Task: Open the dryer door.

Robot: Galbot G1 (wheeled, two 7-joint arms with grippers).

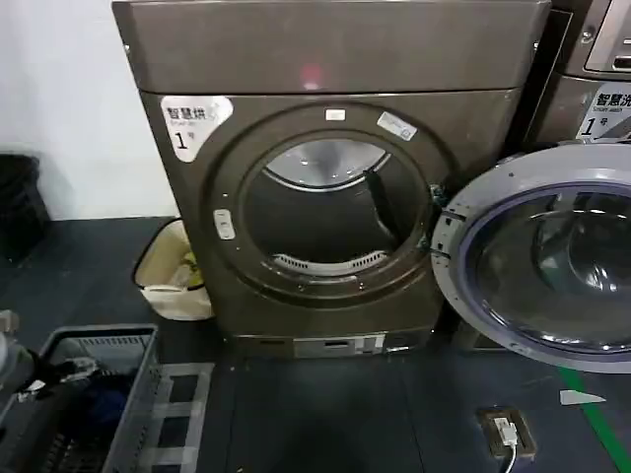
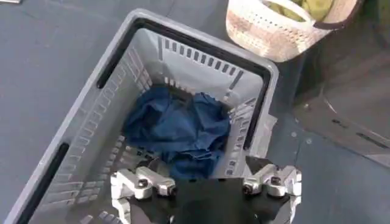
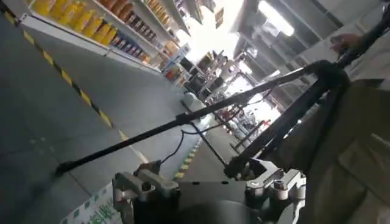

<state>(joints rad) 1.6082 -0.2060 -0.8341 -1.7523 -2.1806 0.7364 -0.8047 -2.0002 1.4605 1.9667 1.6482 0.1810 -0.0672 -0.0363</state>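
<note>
The left gripper [image 2: 207,185] hung spread and empty above a grey slotted basket [image 2: 79,131] of crumpled blue cloth [image 2: 180,131]; the right gripper [image 3: 210,185] was spread too. The dryer door [image 1: 547,256] — chrome-rimmed, dark-glassed — stood swung wide right of the bronze-grey dryer [image 1: 325,59].

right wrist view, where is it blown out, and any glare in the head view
Right wrist view: the ceiling lights and the far end of the aisle wash out to white. Head view: a faint pink glow sits on the dryer, and the open dryer door glass shows soft reflections.
</note>
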